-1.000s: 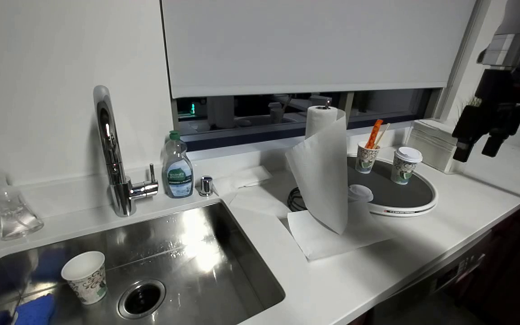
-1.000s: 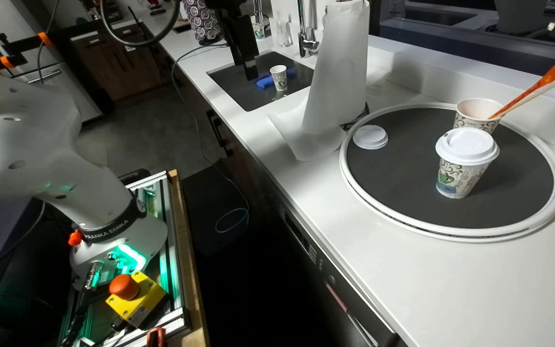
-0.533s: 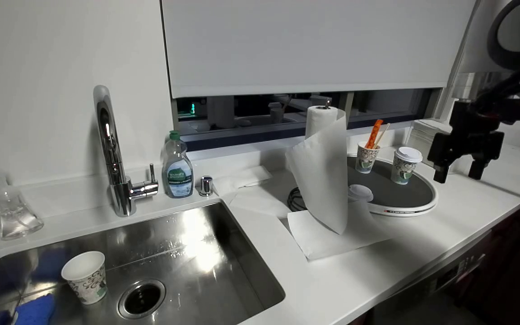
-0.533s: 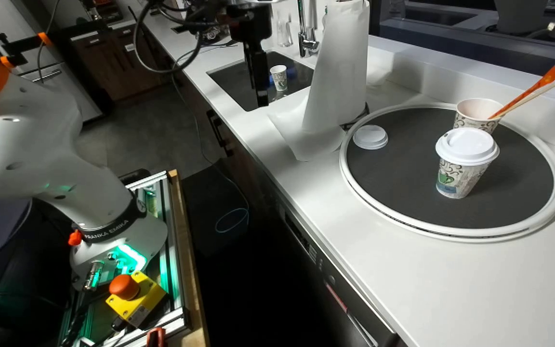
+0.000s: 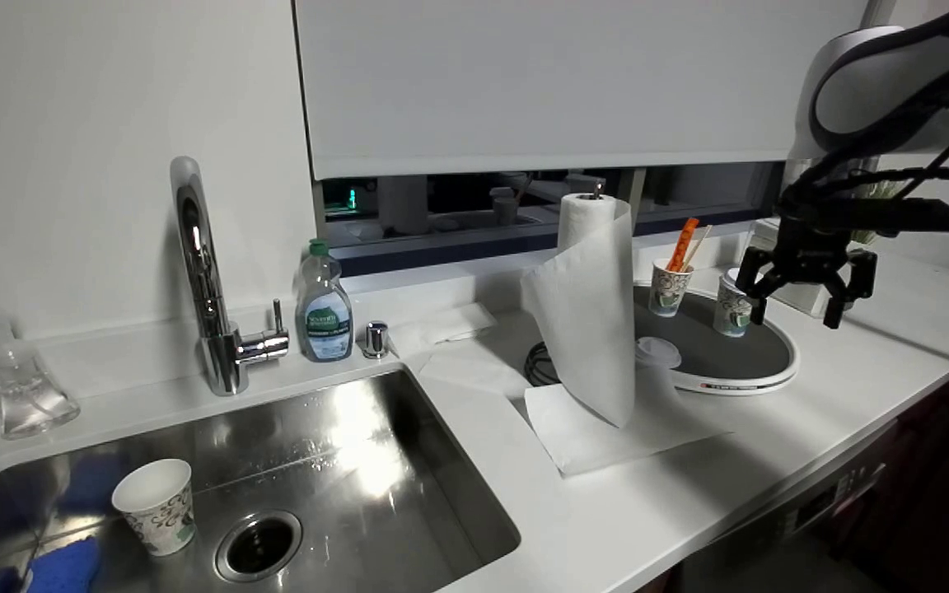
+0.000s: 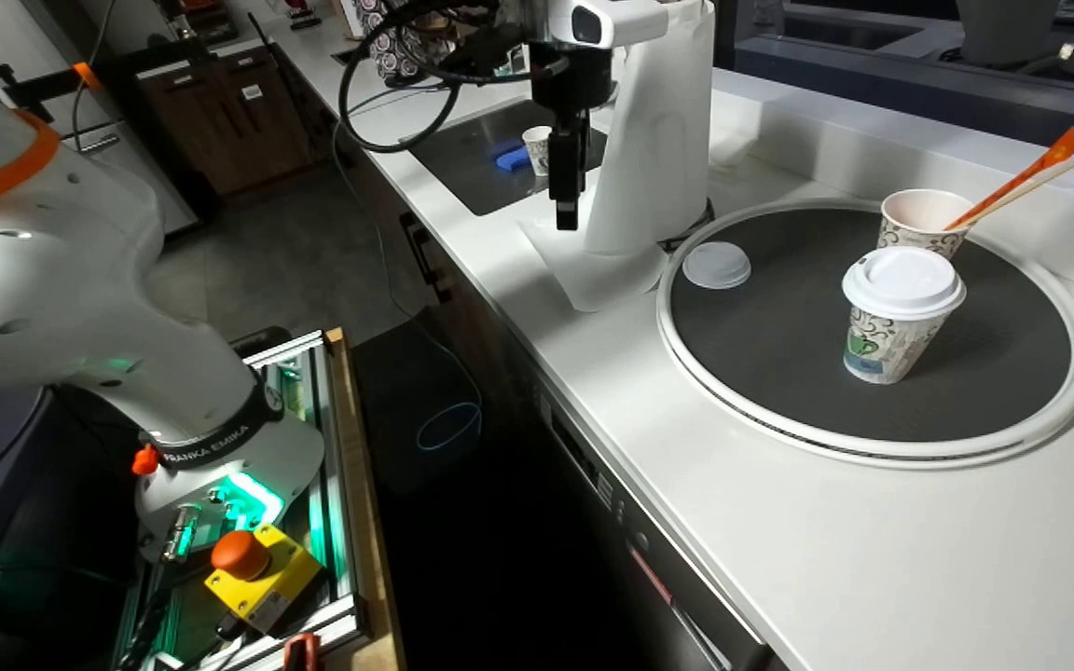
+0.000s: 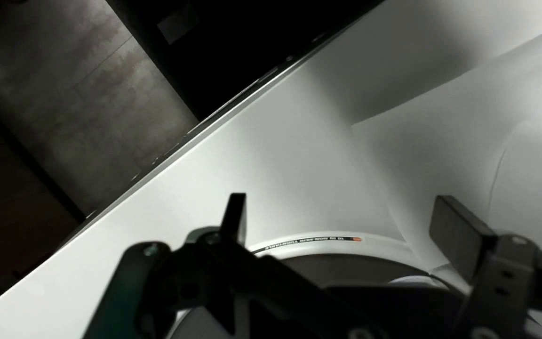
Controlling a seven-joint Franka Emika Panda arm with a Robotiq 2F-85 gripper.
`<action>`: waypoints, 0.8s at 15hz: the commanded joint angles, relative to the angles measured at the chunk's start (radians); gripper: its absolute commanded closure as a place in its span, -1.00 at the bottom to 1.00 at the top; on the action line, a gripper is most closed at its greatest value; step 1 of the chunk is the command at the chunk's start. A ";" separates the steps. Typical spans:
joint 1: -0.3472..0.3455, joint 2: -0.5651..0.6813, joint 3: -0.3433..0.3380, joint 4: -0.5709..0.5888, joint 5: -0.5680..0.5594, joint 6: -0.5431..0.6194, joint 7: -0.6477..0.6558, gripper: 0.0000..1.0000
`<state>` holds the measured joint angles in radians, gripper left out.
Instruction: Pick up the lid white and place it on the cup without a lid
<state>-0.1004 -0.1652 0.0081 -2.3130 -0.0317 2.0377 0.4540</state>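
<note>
The loose white lid lies on the dark turntable beside the paper towel in both exterior views (image 5: 657, 352) (image 6: 717, 266); in the wrist view only an edge of the lid (image 7: 412, 279) shows behind my gripper body. A patterned paper cup without a lid (image 5: 666, 290) (image 6: 919, 222) stands on the turntable, holding an orange stick and a wooden one. A patterned cup with a white lid (image 5: 731, 311) (image 6: 896, 331) stands near it. My gripper (image 5: 795, 315) (image 6: 566, 222) (image 7: 341, 212) is open and empty, above the counter, apart from the loose lid.
The round turntable (image 6: 807, 443) has a raised white rim. A paper towel roll (image 5: 588, 288) (image 6: 654, 140) with a hanging sheet stands beside the lid. The sink (image 5: 343, 486) holds another lidless cup (image 5: 160, 511) and a blue sponge (image 5: 65, 567). A soap bottle (image 5: 324, 309) stands behind the sink.
My gripper has moved left in one exterior view and right and down in the other, closer to the paper towel, and its wrist has turned. The lid and cups have not moved.
</note>
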 commanded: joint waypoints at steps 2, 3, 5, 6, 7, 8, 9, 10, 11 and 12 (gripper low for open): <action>0.009 0.016 -0.010 0.015 -0.001 -0.003 0.012 -1.00; 0.007 0.054 -0.008 0.039 -0.003 0.022 0.043 -1.00; 0.002 0.109 -0.007 0.082 -0.026 0.065 0.095 -1.00; 0.002 0.140 -0.010 0.110 -0.027 0.073 0.109 -1.00; 0.002 0.170 -0.014 0.135 -0.042 0.086 0.128 -1.00; 0.004 0.201 -0.020 0.162 -0.058 0.088 0.146 -1.00; 0.007 0.224 -0.027 0.179 -0.073 0.089 0.164 -1.00; 0.008 0.255 -0.038 0.200 -0.079 0.085 0.178 -1.00; 0.007 0.286 -0.051 0.225 -0.085 0.077 0.191 -1.00; 0.005 0.310 -0.067 0.238 -0.087 0.075 0.203 -1.00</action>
<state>-0.0996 0.0502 -0.0218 -2.1458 -0.0953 2.1188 0.6072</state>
